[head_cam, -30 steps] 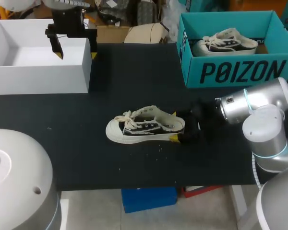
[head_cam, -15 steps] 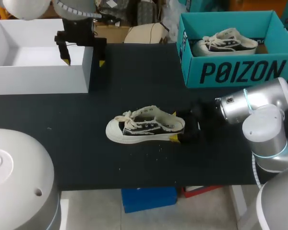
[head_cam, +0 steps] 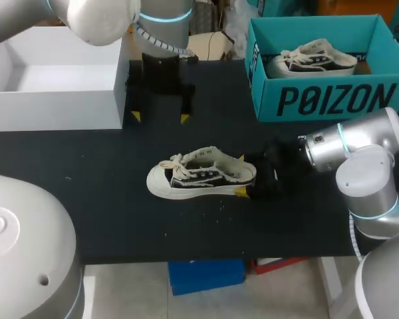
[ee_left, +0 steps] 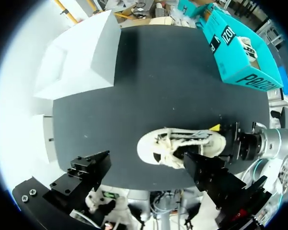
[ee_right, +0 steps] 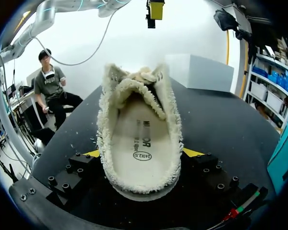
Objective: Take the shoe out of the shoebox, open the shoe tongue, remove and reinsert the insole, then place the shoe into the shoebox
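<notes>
A black-and-cream canvas shoe lies on its sole in the middle of the black table, toe to the left. My right gripper is at its heel with one yellow tip against each side, shut on it. In the right wrist view the shoe fills the space between the fingers, and its cream insole shows inside. My left gripper hangs open above the table beyond the shoe, holding nothing. From the left wrist view the shoe lies under and ahead of that gripper. The teal shoebox stands at the back right.
A second, light-coloured shoe lies inside the teal shoebox. A large white open box stands at the back left, close beside my left gripper. Bare black table surface lies in front of the shoe.
My left arm has swung right and nearer, from over the white box to above the table just beyond the shoe. The right gripper and the shoe have stayed put.
</notes>
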Controlling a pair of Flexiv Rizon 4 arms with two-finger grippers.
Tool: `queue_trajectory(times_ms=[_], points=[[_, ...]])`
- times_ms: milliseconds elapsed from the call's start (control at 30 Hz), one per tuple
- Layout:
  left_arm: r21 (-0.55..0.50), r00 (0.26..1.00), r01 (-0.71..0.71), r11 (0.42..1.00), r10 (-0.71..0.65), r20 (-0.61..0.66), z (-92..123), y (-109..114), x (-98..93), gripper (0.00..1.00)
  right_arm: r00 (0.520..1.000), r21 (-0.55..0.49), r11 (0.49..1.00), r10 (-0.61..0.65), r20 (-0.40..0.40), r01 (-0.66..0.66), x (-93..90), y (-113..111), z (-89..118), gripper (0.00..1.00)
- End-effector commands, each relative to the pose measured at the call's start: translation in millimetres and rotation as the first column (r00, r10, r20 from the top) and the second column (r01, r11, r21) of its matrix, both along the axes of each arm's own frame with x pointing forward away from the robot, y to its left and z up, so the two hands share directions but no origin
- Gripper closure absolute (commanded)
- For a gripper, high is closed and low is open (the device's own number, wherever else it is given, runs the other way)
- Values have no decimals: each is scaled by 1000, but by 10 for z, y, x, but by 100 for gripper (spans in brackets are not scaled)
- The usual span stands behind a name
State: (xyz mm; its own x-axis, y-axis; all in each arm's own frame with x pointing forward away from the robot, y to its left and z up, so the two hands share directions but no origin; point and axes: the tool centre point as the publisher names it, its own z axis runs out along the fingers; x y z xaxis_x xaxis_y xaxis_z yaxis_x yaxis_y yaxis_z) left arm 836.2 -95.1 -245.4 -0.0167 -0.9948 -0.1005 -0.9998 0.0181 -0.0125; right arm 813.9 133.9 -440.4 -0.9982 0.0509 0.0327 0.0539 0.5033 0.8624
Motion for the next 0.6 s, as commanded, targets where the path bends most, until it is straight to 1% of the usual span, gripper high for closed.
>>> queue_trajectory(times_ms=[33,200,333,400,500,600], points=[[75,999,0,997,3,-36,-208,-423,33,0,1000,-1,1000,-3,0,3,-10,9,-47,100],[83,998,0,997,5,-58,-324,-655,-57,0,1000,-1,1000,-3,0,3,-10,9,-47,100],[96,998,8,995,-1,-71,-416,-793,-103,0,1000,-1,1000,-3,0,3,-10,9,-47,100],[110,997,14,994,-5,-79,-457,-872,-108,0,1000,-1,1000,-3,0,3,-10,9,-47,100],[159,997,7,987,5,-72,-495,-1015,-142,0,1000,-1,1000,-3,0,3,-10,9,-47,100],[181,997,-4,983,18,-78,-569,-1156,-214,0,1000,-1,1000,-3,0,3,-10,9,-47,100]])
